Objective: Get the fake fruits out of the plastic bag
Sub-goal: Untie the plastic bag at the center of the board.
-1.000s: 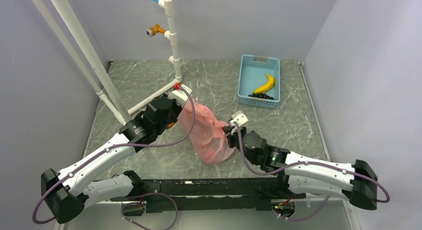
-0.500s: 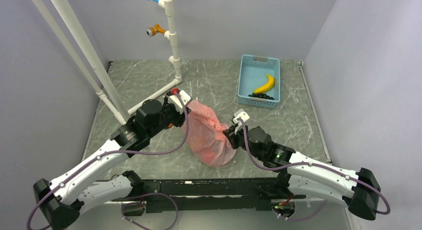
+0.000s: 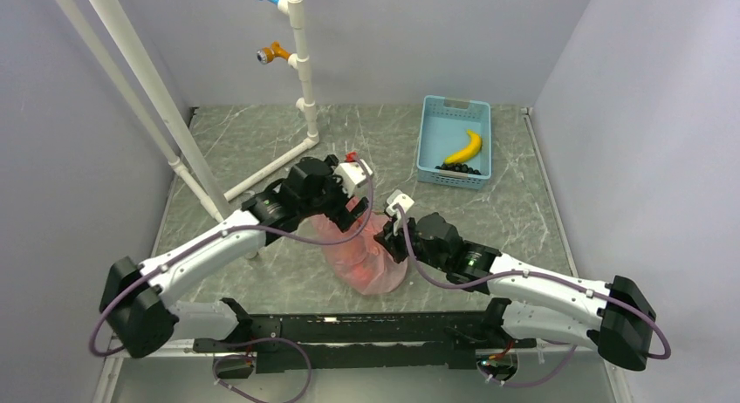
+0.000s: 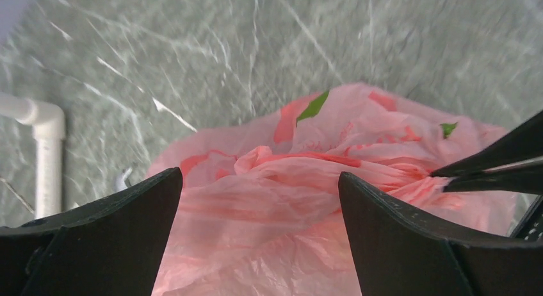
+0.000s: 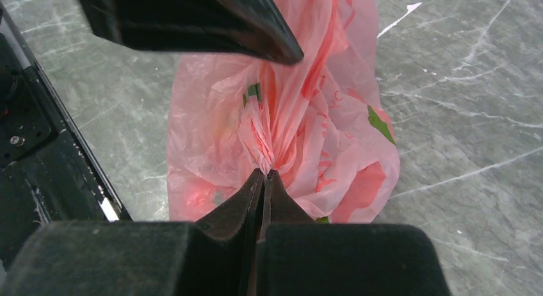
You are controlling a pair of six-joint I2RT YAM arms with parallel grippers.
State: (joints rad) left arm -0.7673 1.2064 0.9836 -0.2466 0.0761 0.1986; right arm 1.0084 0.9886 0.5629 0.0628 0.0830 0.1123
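Your right hand (image 5: 264,175) is pinched tight on a gathered fold of the bag (image 3: 365,262), which lies just 6 o'clock of the tabletop's (image 3: 262,141) centre. Your left hand (image 4: 257,177) gapes wide over the bag's 12 o'clock side, gripping nothing. The bag's print shows green leaves and red shapes.

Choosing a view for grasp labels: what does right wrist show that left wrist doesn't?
Right wrist only: a long stretch of the black base rail beside the plastic bag, and the bunched fold running straight into the shut right gripper. Left wrist only: the left gripper open, one finger on either side of the bag, plus a white pipe. Both: the bag, the right gripper's tips closed on it, and the grey marbled table.
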